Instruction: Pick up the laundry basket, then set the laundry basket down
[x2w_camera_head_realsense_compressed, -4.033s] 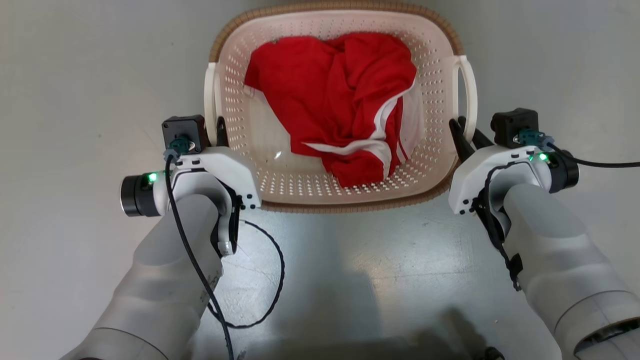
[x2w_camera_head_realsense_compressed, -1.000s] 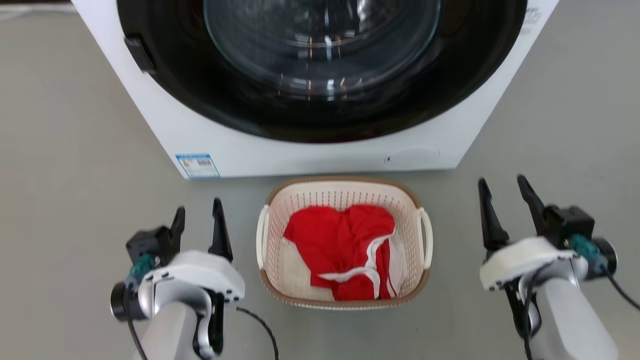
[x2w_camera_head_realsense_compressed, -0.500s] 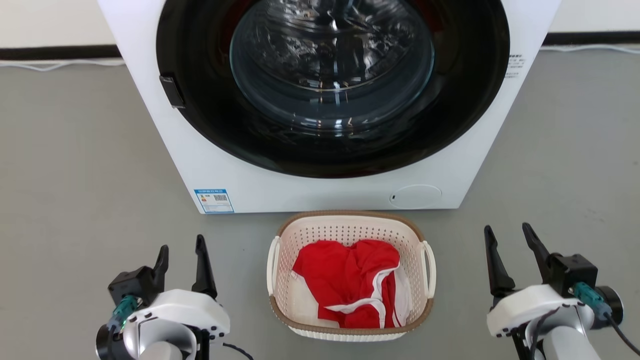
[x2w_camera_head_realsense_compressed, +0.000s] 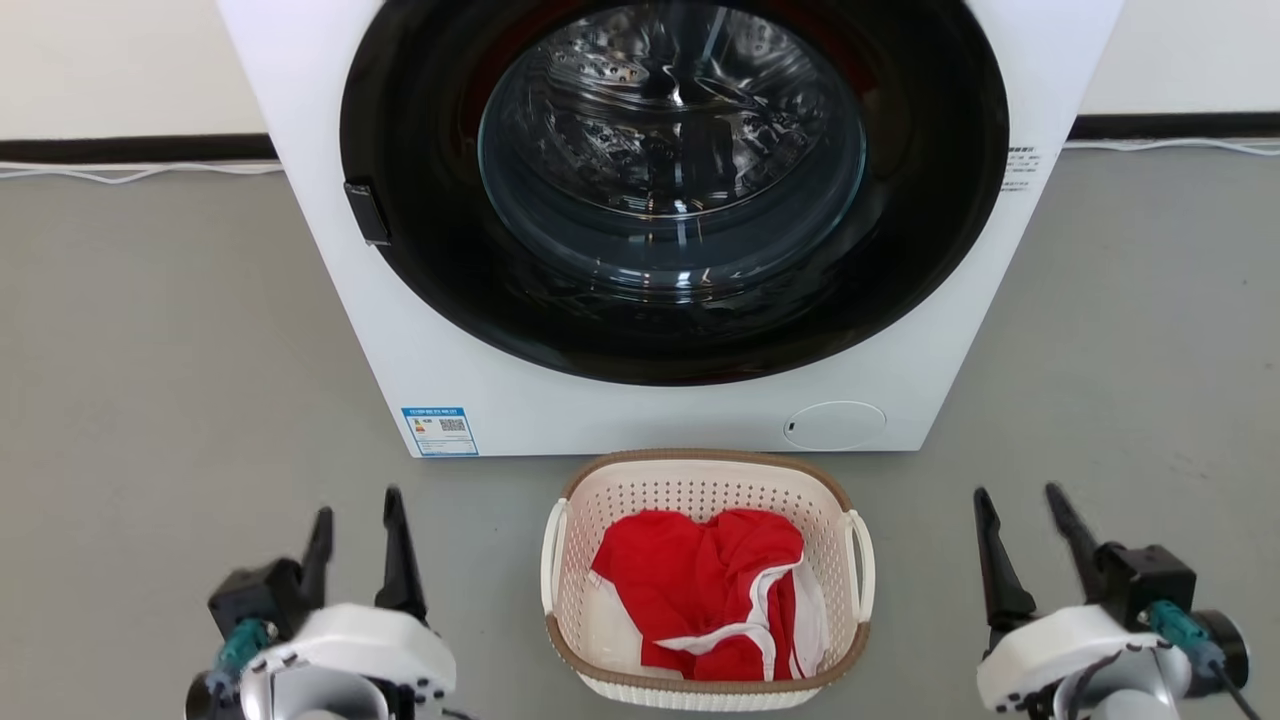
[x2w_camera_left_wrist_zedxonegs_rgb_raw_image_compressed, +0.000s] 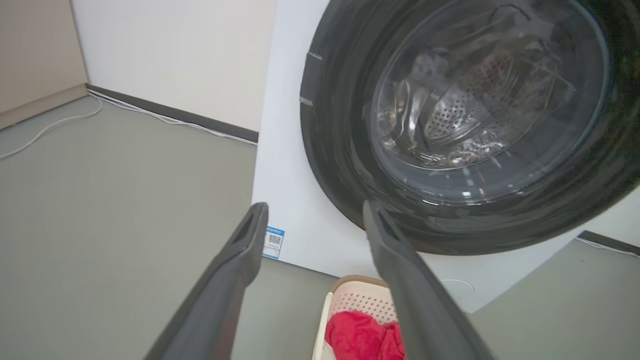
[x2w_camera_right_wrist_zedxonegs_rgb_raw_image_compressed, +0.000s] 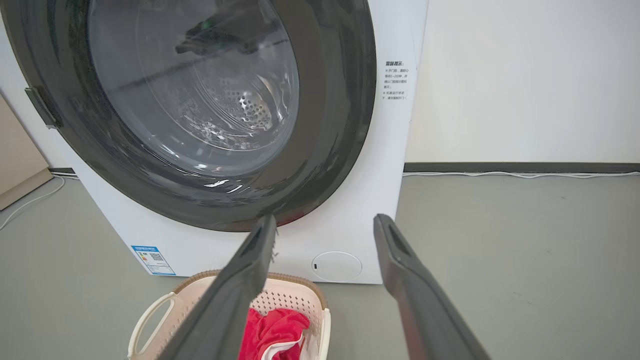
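Grey floor (x2w_camera_head_realsense_compressed: 150, 350) runs back to a pale wall (x2w_camera_head_realsense_compressed: 120, 60), with a dark skirting (x2w_camera_head_realsense_compressed: 130, 148) and a thin white cable (x2w_camera_head_realsense_compressed: 100, 172) along its foot. A white washing machine (x2w_camera_head_realsense_compressed: 400, 300) takes up the top and middle of the head view. It has a round glass door (x2w_camera_head_realsense_compressed: 670, 150) and a blue label (x2w_camera_head_realsense_compressed: 440, 430) near its lower left corner.

The laundry basket (x2w_camera_head_realsense_compressed: 700, 457) stands on the floor at the bottom centre of the head view, just in front of the machine. Whether it touches the machine's front is hard to judge from this angle. A crumpled red garment (x2w_camera_head_realsense_compressed: 690, 580) with white trim lies inside it.

Four seconds ago both end effectors sat close against the basket's side handles (x2w_camera_head_realsense_compressed: 866, 560), and the camera looked straight down into it. Now the head has come up. The left end effector (x2w_camera_head_realsense_compressed: 357, 502), at the lower left, and the right end effector (x2w_camera_head_realsense_compressed: 1016, 490), at the lower right, are both well apart from the basket. Their fingers are spread wide and hold nothing. In each wrist view the same wide gap shows, with the basket low in the frame.

Judging by this, the basket has been set down and let go, so the task looks finished or very nearly so. At most, drawing the arms back is left.
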